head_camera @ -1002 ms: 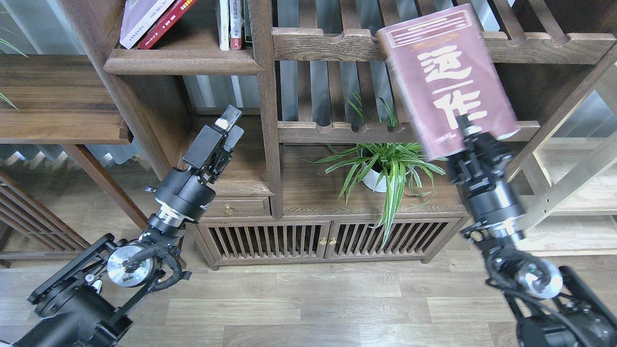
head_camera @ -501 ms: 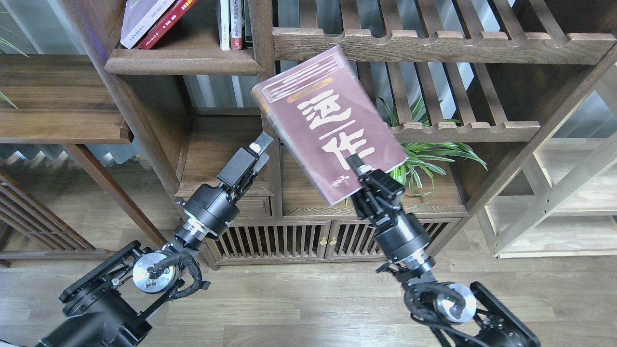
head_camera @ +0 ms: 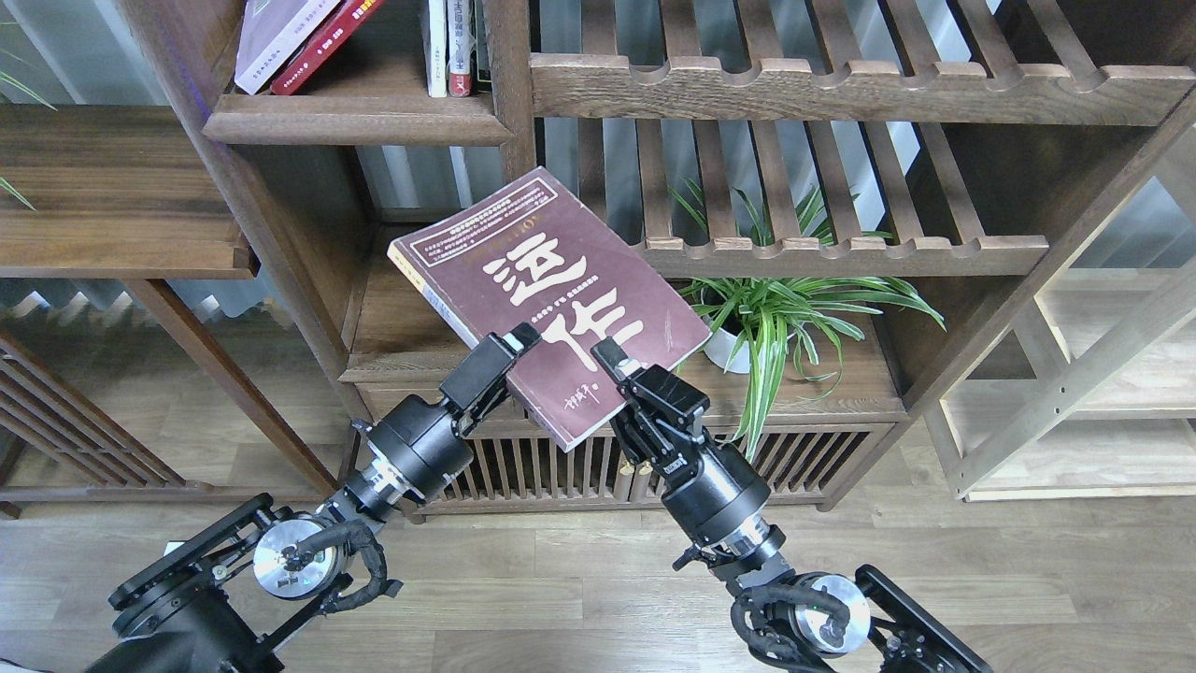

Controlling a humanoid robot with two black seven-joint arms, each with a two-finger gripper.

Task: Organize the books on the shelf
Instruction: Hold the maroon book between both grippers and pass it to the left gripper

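Where slatted shelf (head_camera: 841, 254) stands: glossy rectangular brown book (head_camera: 542, 299).

Both arms raised inward, right pincer (head_camera: 612, 358) clamped, left pincer (head_camera: 517, 342) slightly parted.

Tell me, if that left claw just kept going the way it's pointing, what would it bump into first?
Most likely the dark brown book: the left gripper points up and to the right, with its tips already at the book's lower edge. Whether they touch it yet, I cannot tell. The right gripper holds that book.
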